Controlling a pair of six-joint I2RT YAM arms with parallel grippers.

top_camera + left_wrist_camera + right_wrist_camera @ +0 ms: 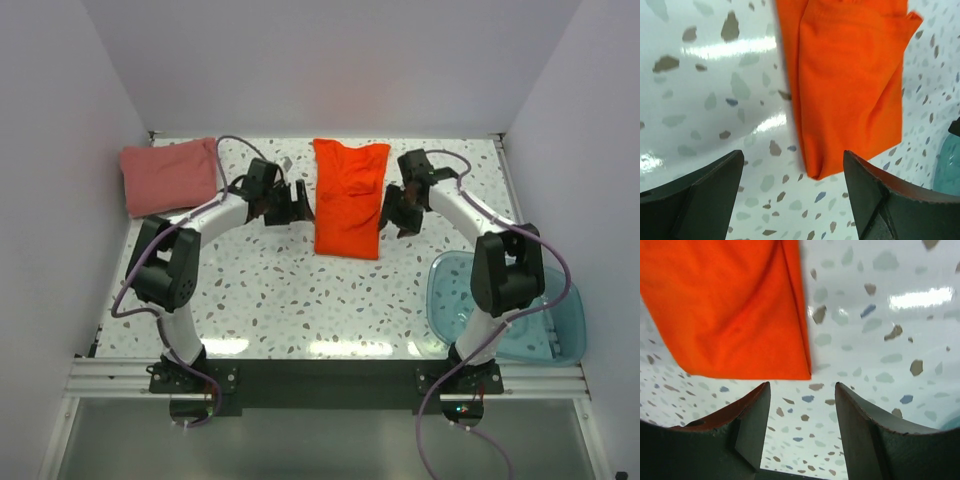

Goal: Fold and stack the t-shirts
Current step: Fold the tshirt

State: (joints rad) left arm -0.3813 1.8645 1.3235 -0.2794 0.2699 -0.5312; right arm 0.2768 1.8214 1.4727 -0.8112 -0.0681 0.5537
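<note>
**Status: both shirts folded flat, not yet stacked.**
Observe that the left gripper (296, 204) and right gripper (398, 212) both stand spread and empty, flanking the orange t-shirt (350, 198). It lies as a long folded strip mid-table (280, 300), just beyond their fingertips. The pink t-shirt (170, 176) lies folded at the far left corner, well apart. Treat a further fold, probably, and the stacking as outstanding.

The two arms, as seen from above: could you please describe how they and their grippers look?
Both the left arm and the right arm have white tubular links, bulky black joints and a looping purple cable. The left gripper and right gripper are black, with two blunt wedge-shaped fingers.
</note>
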